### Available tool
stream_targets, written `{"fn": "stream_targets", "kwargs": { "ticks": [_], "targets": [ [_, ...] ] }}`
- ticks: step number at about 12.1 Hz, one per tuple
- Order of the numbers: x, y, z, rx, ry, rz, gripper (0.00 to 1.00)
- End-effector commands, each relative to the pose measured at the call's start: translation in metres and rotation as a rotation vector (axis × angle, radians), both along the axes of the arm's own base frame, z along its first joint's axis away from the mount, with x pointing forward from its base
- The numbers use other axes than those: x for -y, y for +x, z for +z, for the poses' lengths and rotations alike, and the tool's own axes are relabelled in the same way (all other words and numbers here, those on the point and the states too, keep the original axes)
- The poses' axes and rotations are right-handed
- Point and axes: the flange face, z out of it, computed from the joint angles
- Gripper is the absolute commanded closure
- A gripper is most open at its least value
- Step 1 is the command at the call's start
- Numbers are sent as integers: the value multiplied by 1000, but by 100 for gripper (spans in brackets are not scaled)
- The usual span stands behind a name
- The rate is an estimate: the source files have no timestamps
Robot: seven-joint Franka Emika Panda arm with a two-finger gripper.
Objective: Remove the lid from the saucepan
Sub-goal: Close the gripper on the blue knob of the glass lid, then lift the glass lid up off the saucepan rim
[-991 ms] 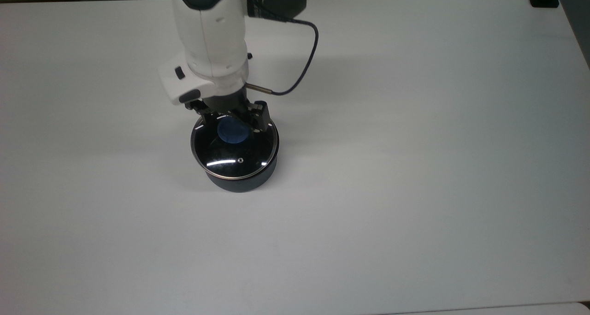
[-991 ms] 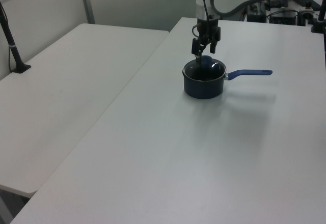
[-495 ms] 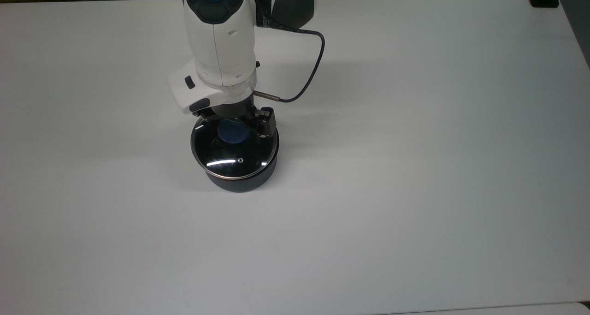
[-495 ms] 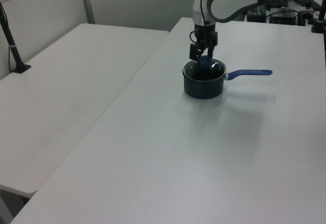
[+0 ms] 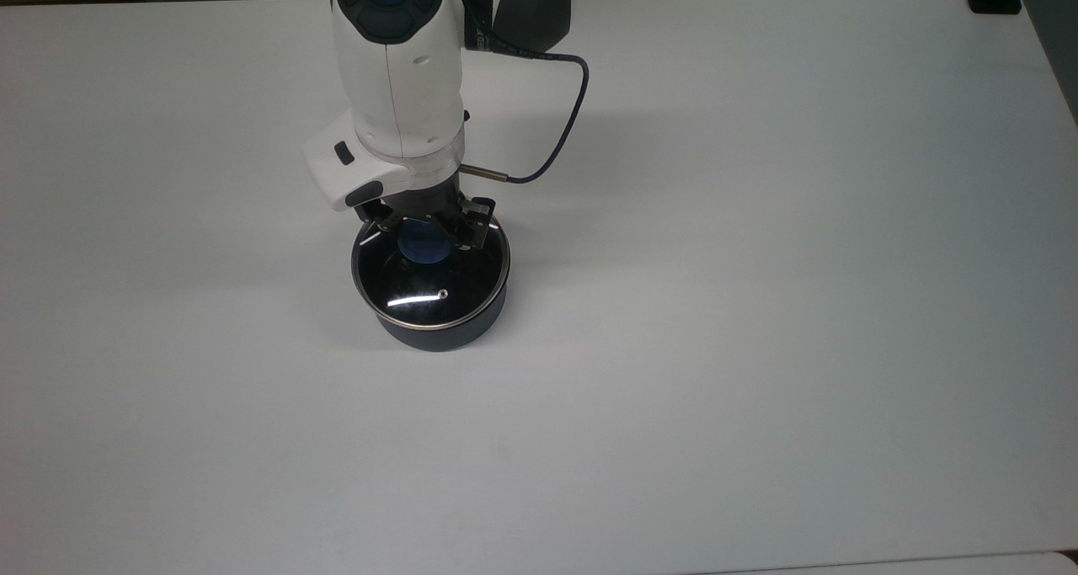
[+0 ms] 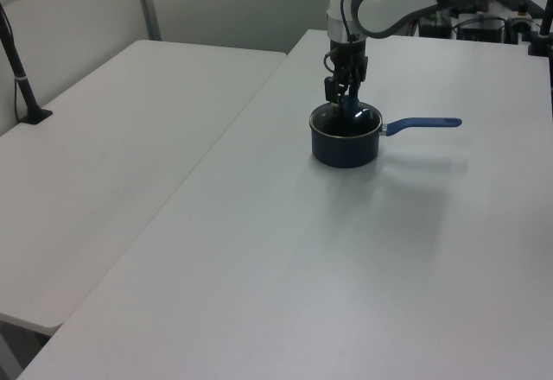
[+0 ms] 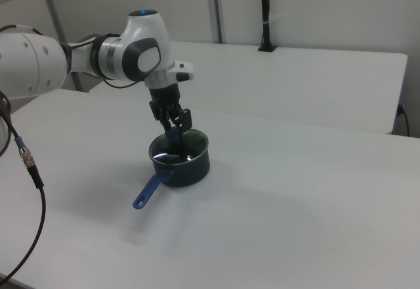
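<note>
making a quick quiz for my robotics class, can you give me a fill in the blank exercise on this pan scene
1. The lid sits on the ____.
2. The knob at the lid's centre is coloured ____.
3. In the left view, the saucepan's handle points toward the left view's ____.
4. The gripper is placed at the lid's ____.

Missing words: saucepan; blue; right; knob
</note>
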Motion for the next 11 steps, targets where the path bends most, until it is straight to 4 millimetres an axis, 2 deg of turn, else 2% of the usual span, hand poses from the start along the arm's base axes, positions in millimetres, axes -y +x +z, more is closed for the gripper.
{"fn": "stream_targets", "kwargs": {
  "ticks": [1, 4, 5, 6, 8, 9, 11],
  "targets": [
    [11, 1, 12, 19, -13, 26, 47],
    [17, -4, 30, 31, -3, 20, 48],
    [20, -9, 30, -4, 0, 35, 48],
    [21, -9, 41, -14, 4, 45, 48],
    [36, -15, 56, -39, 12, 49, 48],
    [46, -20, 73, -20, 22, 60, 48],
    [59, -30, 87, -38, 36, 76, 48]
  ]
}}
